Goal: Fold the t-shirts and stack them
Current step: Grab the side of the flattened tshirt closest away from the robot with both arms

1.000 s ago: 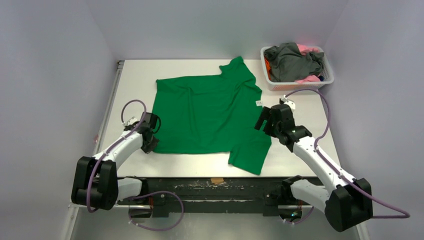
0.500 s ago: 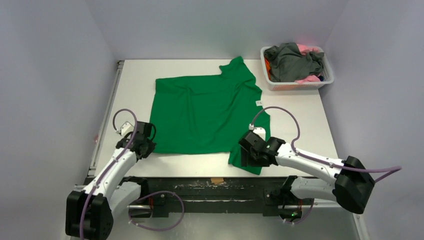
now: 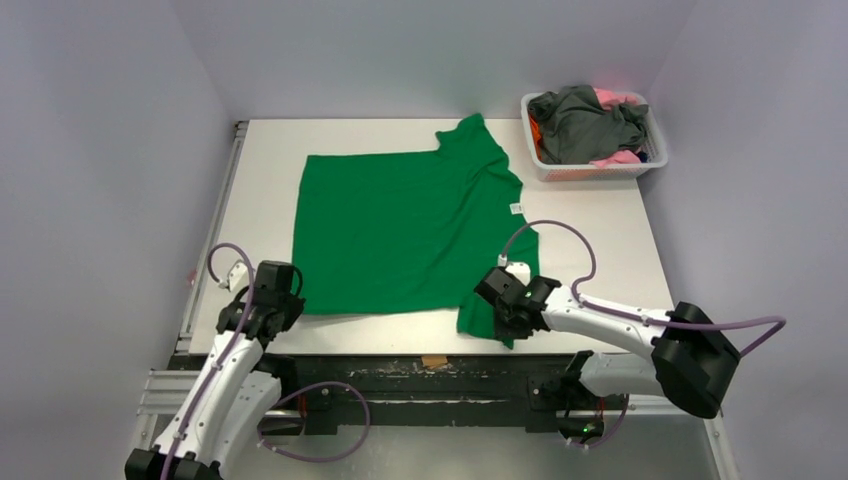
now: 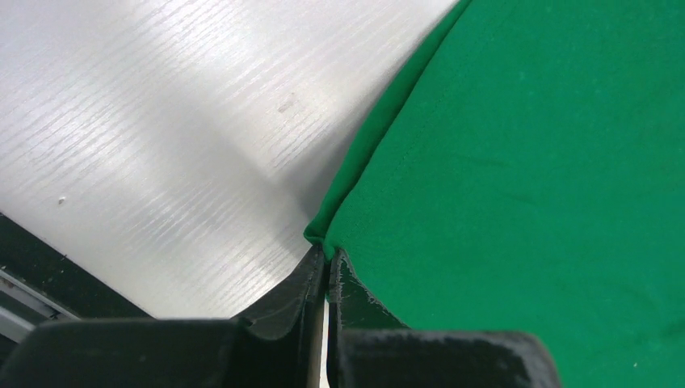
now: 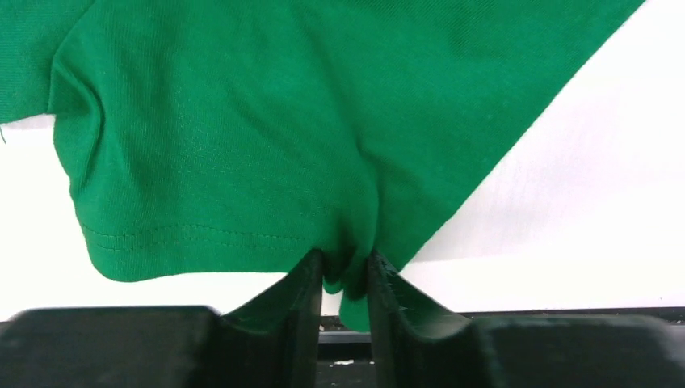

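Note:
A bright green t-shirt (image 3: 400, 230) lies spread flat on the white table (image 3: 260, 180). My left gripper (image 3: 290, 308) is at its near left corner. In the left wrist view the left gripper (image 4: 327, 252) is shut on that corner of the green t-shirt (image 4: 525, 162). My right gripper (image 3: 507, 325) is low over the near right sleeve by the table's front edge. In the right wrist view the right gripper (image 5: 346, 275) has closed on a bunched fold of the green t-shirt (image 5: 242, 121), and the cloth fills the gap between the jaws.
A white slatted basket (image 3: 590, 172) stands at the back right corner, holding a dark grey t-shirt (image 3: 580, 125), a pink one (image 3: 615, 98) and a bit of orange (image 3: 534, 130). A black rail (image 3: 430, 365) runs along the near edge. Grey walls close in both sides.
The left arm drew back toward the near left, dragging the shirt's corner with it. The right gripper dropped from mid-table to the near sleeve and closed on the cloth.

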### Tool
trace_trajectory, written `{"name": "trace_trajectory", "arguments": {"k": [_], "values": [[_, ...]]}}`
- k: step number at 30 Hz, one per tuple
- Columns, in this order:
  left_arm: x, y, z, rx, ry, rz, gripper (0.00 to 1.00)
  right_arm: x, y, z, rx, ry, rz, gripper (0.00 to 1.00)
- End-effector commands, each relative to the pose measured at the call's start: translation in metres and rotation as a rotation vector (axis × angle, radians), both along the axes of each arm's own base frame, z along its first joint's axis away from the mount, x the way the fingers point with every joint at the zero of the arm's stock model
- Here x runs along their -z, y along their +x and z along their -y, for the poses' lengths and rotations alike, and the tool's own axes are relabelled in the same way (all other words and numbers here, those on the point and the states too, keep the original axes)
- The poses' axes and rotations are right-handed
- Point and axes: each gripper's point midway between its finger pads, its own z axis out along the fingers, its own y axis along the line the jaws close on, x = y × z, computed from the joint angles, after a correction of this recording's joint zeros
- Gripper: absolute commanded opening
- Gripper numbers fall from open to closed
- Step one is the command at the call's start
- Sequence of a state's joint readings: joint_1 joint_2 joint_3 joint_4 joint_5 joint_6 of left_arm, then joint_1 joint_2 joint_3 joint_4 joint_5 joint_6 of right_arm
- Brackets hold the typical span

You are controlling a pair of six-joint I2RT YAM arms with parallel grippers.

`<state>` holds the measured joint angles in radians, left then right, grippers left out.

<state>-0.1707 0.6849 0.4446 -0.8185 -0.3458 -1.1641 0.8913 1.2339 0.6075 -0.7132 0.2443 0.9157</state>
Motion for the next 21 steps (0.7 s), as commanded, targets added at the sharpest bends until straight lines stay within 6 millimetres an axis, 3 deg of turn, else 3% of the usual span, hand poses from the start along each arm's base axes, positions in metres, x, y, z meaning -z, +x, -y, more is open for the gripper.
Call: {"name": "trace_trajectory", "arguments": {"k": [1, 6, 9, 12, 17, 21], "values": [[0.003, -0.021, -0.008, -0.038, 0.016, -0.037, 0.0, 0.01, -0.022, 0.012, 0.035, -0.024, -0.059, 0.18], [0.002, -0.032, -0.009, -0.044, 0.011, -0.045, 0.0, -0.008, -0.049, 0.006, -0.04, 0.015, -0.106, 0.0], [-0.003, -0.042, -0.012, -0.05, 0.015, -0.043, 0.0, -0.012, -0.073, 0.002, -0.097, 0.028, -0.162, 0.0], [-0.006, -0.049, -0.016, -0.065, 0.024, -0.023, 0.0, -0.018, -0.083, 0.003, -0.132, 0.006, -0.187, 0.0], [-0.014, -0.045, -0.015, -0.05, 0.016, 0.026, 0.0, -0.042, -0.071, -0.022, -0.159, 0.114, -0.113, 0.0], [-0.024, -0.033, -0.01, -0.023, 0.007, 0.054, 0.0, -0.068, -0.04, -0.03, -0.165, 0.105, 0.031, 0.0]]}}
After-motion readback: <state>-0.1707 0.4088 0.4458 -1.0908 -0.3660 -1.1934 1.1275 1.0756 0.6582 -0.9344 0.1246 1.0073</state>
